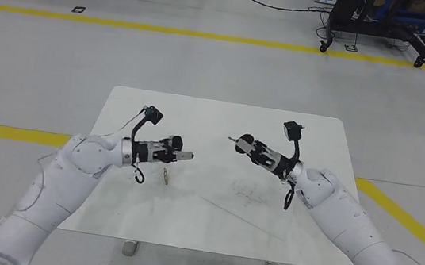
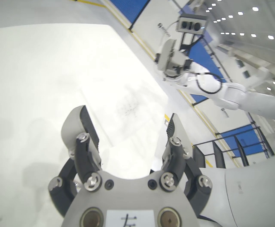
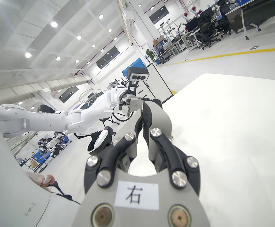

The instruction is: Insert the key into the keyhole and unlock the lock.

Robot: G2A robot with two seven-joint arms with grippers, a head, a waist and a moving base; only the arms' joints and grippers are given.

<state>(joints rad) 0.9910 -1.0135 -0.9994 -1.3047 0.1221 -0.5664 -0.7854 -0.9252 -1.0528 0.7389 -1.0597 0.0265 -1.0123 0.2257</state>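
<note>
Two end effectors hang above the worktop (image 1: 281, 221), tips turned toward each other with a clear gap between them.

Left end effector (image 2: 129, 120): fingers (image 2: 88, 124) spread wide, nothing between them.

Right end effector (image 3: 143, 107): fingers pressed flat together. From the top view a thin sliver seems to jut from its tip. We suspect it is the key but cannot confirm it.

One small metal piece (image 1: 165, 176) lies on the worktop near the left end effector, on the side toward the robot. It is too small for us to tell whether it is the lock, the key or a part of either.

Our judgement of the step in hand: the free left end effector should collect that piece and present it to the right one. No insertion has begun.

Notes for doing it well:
- Bring the left end effector down square over the piece. It looks slim and may skid on the smooth worktop if nudged from one side.
- Grip the body only and leave the keyhole face bare, pointing at the right end effector.
- Line up the two axes before closing the gap, then advance slowly.
- Turn only once the key is fully seated, or it may bind.
</note>
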